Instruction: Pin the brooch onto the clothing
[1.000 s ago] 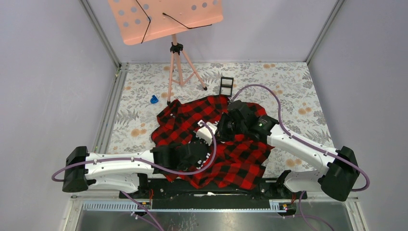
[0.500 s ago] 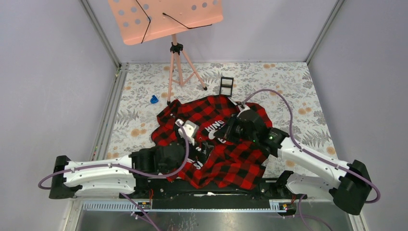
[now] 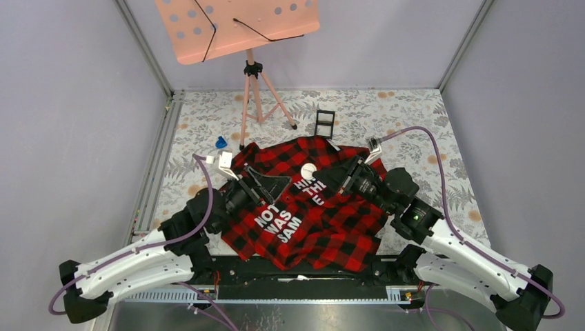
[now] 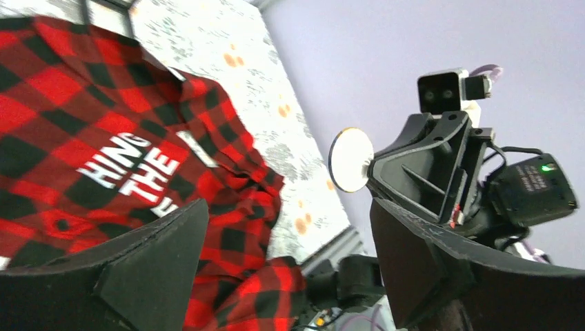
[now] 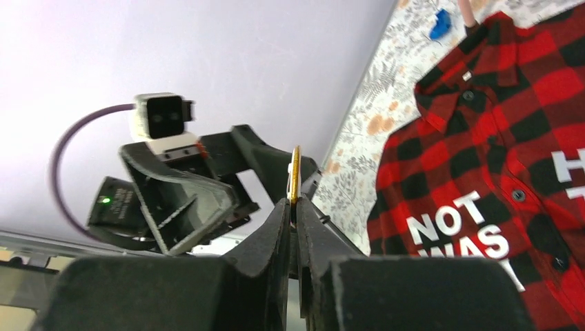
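The clothing [image 3: 324, 221], a red-and-black check shirt with white letters, lies spread on the table and also shows in the left wrist view [image 4: 103, 138] and the right wrist view [image 5: 497, 158]. The brooch [image 3: 308, 169] is a small pale disc held above the shirt's upper middle. My right gripper [image 3: 323, 176] is shut on its edge. It shows face-on as a pale disc, the brooch [image 4: 350, 159], and edge-on between my right gripper's [image 5: 295, 207] closed fingers as a thin line, the brooch [image 5: 295, 172]. My left gripper [image 3: 272, 185] stands wide open just left of it, with nothing in my left gripper [image 4: 290, 227].
A pink music stand [image 3: 238, 27] on a tripod [image 3: 259, 103] stands at the back. A small black square frame box [image 3: 324, 123] sits behind the shirt and a small blue object [image 3: 221, 143] at its left. Walls close in both sides.
My left gripper has opened and pulled back to the left, uncovering the shirt's letters. My right gripper has drawn back to the right and the brooch now shows at its fingertips.
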Robot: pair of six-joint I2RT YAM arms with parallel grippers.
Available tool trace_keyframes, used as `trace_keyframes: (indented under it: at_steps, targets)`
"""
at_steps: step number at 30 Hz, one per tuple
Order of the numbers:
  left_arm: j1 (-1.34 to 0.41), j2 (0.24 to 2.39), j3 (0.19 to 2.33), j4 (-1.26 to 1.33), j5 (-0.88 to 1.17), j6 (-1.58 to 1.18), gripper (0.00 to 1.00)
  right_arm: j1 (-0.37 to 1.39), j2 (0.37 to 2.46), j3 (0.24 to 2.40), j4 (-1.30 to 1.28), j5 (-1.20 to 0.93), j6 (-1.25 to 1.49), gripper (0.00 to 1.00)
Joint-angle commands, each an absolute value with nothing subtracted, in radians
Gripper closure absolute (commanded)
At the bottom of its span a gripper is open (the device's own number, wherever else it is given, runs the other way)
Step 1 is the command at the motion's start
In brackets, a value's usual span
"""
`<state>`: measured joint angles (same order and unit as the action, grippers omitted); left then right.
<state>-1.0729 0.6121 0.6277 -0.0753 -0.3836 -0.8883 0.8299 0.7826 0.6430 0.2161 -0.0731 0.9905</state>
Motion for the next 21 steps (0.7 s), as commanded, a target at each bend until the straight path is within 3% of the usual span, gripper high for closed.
trace_keyframes:
  at_steps: [1, 5, 11, 21]
  targets:
    - [-1.040, 0.652, 0.584, 0.198, -0.170, -1.002, 0.10, 0.824, 0.769, 0.627, 0.365, -0.103, 0.975, 1.00]
    - [-1.040, 0.710, 0.621, 0.271, -0.093, -0.990, 0.20, 0.824, 0.777, 0.622, 0.400, -0.128, 0.986, 1.00]
    - [-1.039, 0.737, 0.622, 0.296, -0.097, -1.010, 0.44, 0.823, 0.800, 0.619, 0.468, -0.165, 1.009, 1.00]
    - [-1.016, 0.712, 0.578, 0.377, -0.114, -1.065, 0.55, 0.824, 0.847, 0.615, 0.557, -0.223, 1.037, 1.00]
